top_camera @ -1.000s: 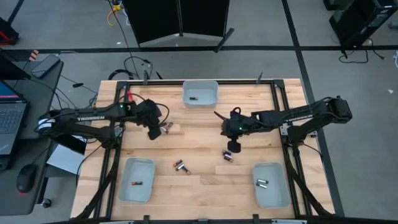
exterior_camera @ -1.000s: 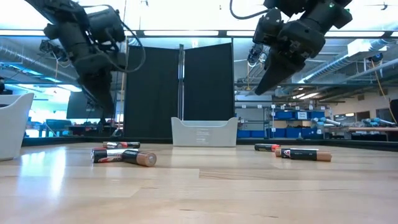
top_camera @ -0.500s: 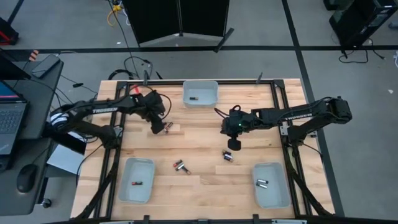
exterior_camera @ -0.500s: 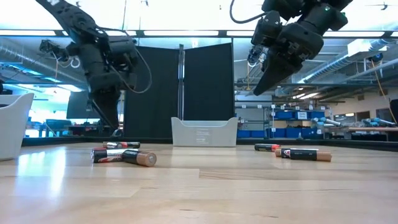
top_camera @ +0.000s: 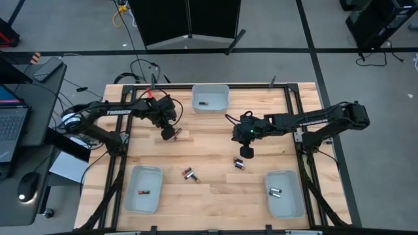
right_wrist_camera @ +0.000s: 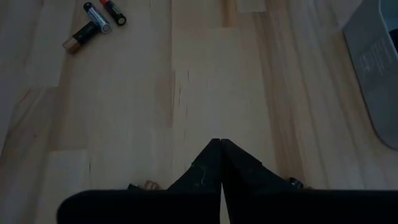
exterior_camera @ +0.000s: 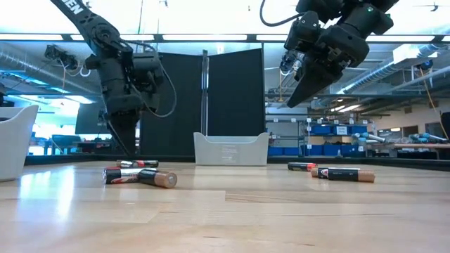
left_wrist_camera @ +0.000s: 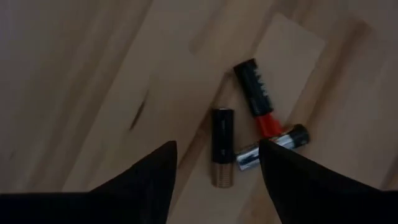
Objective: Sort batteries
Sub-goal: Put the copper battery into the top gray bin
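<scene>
Three batteries lie together on the table: a black one with a gold end [left_wrist_camera: 222,147], a black-and-red one [left_wrist_camera: 255,96] and a silver-and-black one [left_wrist_camera: 273,146]. They also show in the high view as a battery cluster [top_camera: 176,134]. My left gripper [left_wrist_camera: 217,168] is open and hangs low just above them, its fingers on either side of the gold-ended cell, also seen from above [top_camera: 168,132]. My right gripper [right_wrist_camera: 221,149] is shut and empty, raised over the table [exterior_camera: 292,102] near three more batteries [top_camera: 239,163]. Another three batteries [top_camera: 189,174] lie toward the near edge.
Three pale trays stand on the table: a far centre tray [top_camera: 210,98], a near left tray [top_camera: 143,188] and a near right tray [top_camera: 285,194], each with a cell or two inside. Bare wood lies between the battery groups. A black panel stands behind the far edge.
My left gripper has moved a little toward the table's right and far side and come down toward the three batteries, while its arm swung toward the far edge. The batteries have not moved.
</scene>
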{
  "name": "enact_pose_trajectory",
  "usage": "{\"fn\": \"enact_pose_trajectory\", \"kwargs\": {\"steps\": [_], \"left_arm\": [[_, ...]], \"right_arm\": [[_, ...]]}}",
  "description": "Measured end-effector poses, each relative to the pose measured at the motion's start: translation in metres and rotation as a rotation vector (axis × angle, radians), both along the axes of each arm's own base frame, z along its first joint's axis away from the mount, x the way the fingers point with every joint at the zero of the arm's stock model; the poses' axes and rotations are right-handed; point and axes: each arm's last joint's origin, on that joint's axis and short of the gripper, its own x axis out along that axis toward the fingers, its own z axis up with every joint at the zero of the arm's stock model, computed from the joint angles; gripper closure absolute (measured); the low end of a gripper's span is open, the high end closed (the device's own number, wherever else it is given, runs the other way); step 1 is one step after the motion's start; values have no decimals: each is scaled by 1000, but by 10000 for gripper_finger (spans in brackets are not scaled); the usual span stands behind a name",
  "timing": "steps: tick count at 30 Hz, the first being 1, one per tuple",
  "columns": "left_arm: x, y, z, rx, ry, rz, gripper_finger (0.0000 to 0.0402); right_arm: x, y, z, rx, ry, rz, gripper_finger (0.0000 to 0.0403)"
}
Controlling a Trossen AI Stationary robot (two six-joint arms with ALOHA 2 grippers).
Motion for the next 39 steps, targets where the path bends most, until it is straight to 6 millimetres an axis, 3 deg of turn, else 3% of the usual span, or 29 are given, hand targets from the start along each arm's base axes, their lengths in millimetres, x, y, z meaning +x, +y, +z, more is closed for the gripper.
{"fn": "enact_pose_trajectory", "kwargs": {"steps": [20, 24, 31, 35, 39], "left_arm": [[9, 7, -22, 28, 70, -2, 202], [9, 8, -23, 51, 82, 3, 243], [6, 11, -23, 65, 96, 17, 357], [7, 13, -18, 62, 105, 4, 359], [17, 20, 5, 86, 109, -22, 359]], "right_arm": [[0, 0, 0, -20, 7, 23, 389], [0, 0, 0, -21, 7, 25, 389], [0, 0, 0, -36, 7, 39, 389], [0, 0, 0, -41, -1, 39, 389], [0, 0, 0, -43, -2, 38, 389]]}}
